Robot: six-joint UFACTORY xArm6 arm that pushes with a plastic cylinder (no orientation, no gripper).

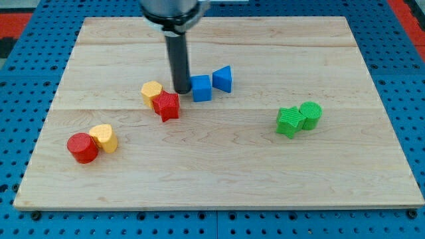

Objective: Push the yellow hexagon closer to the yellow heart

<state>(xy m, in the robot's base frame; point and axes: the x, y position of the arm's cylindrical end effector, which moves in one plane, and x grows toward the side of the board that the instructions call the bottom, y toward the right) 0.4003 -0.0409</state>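
Note:
The yellow heart (103, 138) lies at the board's lower left, touching a red cylinder (82, 147) on its left. The yellow hexagon (151, 91) lies up and to the right of it, near the board's middle, touching a red star (167, 105). My tip (180, 91) rests on the board just right of the yellow hexagon and just left of a blue cube (201, 87), above the red star. The tip is well apart from the yellow heart.
A blue triangle (223, 78) sits right of the blue cube. A green star (289, 121) and a green cylinder (310, 113) touch each other at the right. The wooden board (219, 179) is edged by a blue surface.

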